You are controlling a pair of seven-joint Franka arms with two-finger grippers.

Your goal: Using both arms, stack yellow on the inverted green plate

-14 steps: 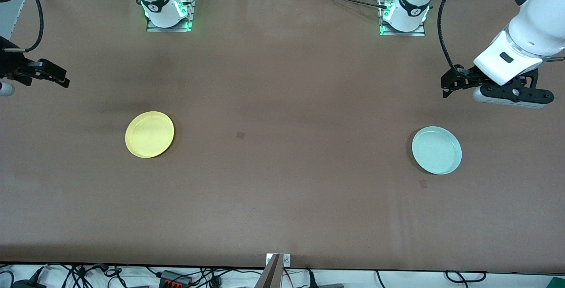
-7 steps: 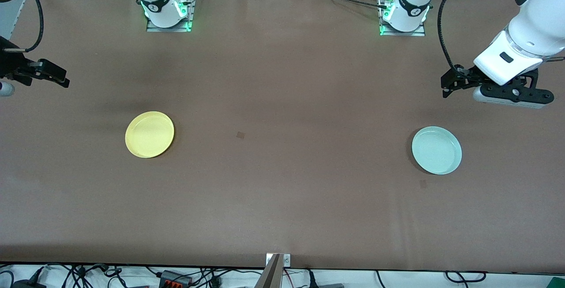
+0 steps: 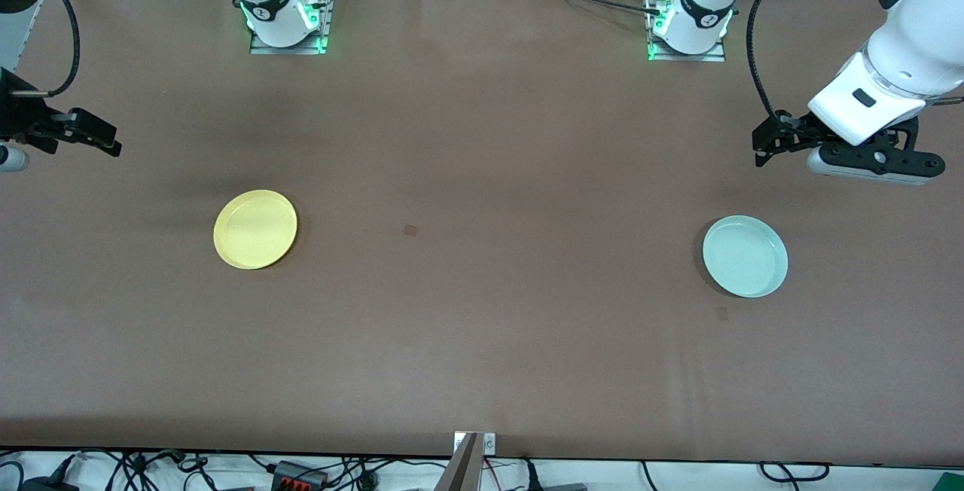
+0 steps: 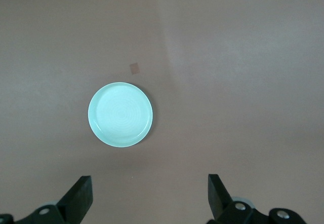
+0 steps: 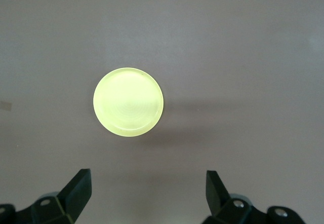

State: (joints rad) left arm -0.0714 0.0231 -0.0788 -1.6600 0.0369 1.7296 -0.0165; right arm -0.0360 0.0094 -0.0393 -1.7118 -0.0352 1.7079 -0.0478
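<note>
Both tools wide apart, empty: left tool [image 4: 148, 196] over table [image 3: 482, 340] near green plate [image 3: 745, 256], right tool [image 5: 147, 196] near yellow [image 3: 255, 229].

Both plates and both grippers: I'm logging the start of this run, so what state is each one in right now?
yellow plate: rim up, flat on the table, toward the right arm's end, untouched.
green plate: rim up, not inverted, flat on the table, toward the left arm's end, untouched.
left gripper: fingers open, empty, up over the table above the green plate.
right gripper: fingers open, empty, up above the yellow plate.
</note>
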